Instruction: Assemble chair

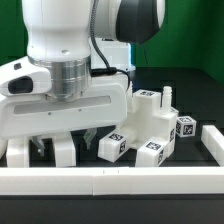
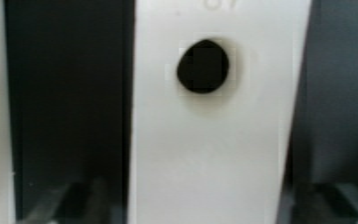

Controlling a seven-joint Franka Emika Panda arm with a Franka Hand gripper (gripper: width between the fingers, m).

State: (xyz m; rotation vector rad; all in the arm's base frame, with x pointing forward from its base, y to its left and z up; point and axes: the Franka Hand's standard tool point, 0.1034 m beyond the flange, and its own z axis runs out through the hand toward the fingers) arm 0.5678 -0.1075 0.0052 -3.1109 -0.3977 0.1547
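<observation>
Nearest: long plain white border rail (image 1: 110, 182) across the front. Just behind it, the white two-finger gripper (image 1: 40, 150) sits low over the table. Wrist view: flat white plastic chair piece with an oval hole (image 2: 215, 140) stands between the jaws; they still stand clear of it. Further back, toward the exterior view's right: heap of chunky white tagged chair parts (image 1: 150, 128).

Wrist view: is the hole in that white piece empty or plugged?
Empty: the hole in the white piece looks dark all through, no peg showing.
</observation>
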